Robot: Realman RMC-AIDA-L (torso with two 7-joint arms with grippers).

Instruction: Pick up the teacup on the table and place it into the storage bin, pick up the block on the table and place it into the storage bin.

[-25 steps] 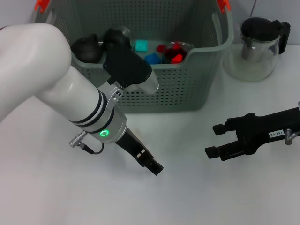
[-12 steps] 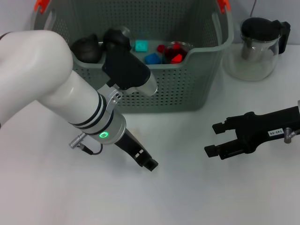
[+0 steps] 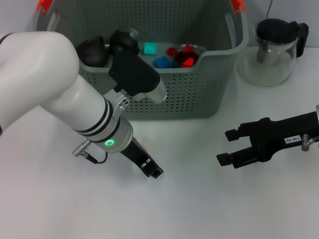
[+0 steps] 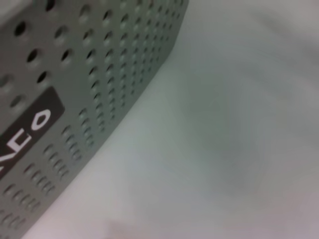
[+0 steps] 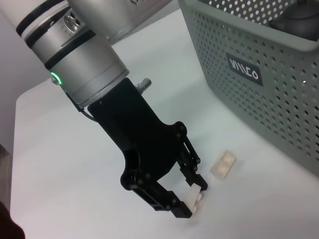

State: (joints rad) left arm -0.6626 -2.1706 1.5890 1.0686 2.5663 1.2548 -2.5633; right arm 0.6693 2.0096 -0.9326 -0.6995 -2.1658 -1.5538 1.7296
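In the right wrist view my left gripper [image 5: 188, 196] is low over the white table, shut on a small white block [image 5: 195, 199] between its fingertips. A second cream block [image 5: 223, 164] lies flat on the table just beside it, toward the storage bin [image 5: 279, 99]. The head view shows the left gripper [image 3: 153, 172] in front of the grey-green bin [image 3: 199, 94], with the arm hiding both blocks. A dark round vessel [image 3: 92, 51] lies in the bin's left corner; I cannot tell whether it is the teacup. My right gripper [image 3: 225, 147] hovers open at the right.
Inside the bin are blue blocks [image 3: 160, 61] and a glass cup with red pieces [image 3: 188, 54]. A glass teapot with a black lid [image 3: 273, 50] stands right of the bin. The left wrist view shows only the bin's perforated wall [image 4: 99, 74] and bare table.
The left gripper's tip has drawn back to the left and toward the arm in the head view. The right gripper has stayed where it was.
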